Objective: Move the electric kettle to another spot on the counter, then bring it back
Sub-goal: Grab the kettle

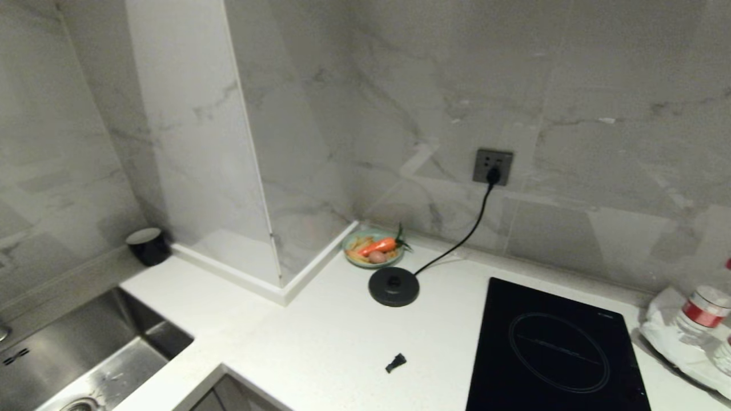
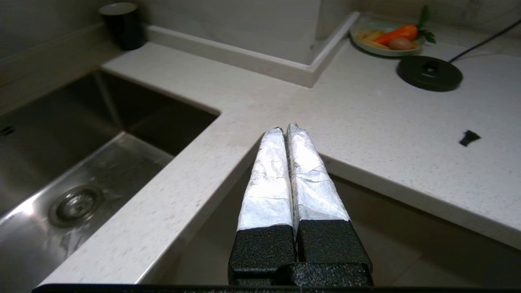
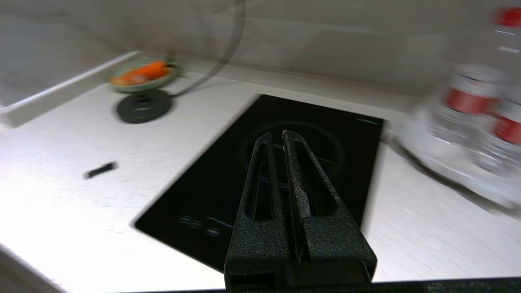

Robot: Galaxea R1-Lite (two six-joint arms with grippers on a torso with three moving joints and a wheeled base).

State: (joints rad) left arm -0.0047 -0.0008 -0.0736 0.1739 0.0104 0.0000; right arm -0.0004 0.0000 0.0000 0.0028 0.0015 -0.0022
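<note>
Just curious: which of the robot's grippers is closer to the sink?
Left. The left gripper hovers off the counter's edge beside the sink; the right gripper hangs over the black hob, farther away.

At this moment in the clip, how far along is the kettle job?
Nothing looks done: no kettle shows in any view, and the flat round black power base sits bare on the white speckled stone counter. Nothing is in hand: left pincer and right pincer are shut, empty. Both moves remain.

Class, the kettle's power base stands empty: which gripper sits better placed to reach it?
Probably right: the right gripper hangs over the hob beside the power base; the left gripper sits off the counter edge by the sink.
</note>
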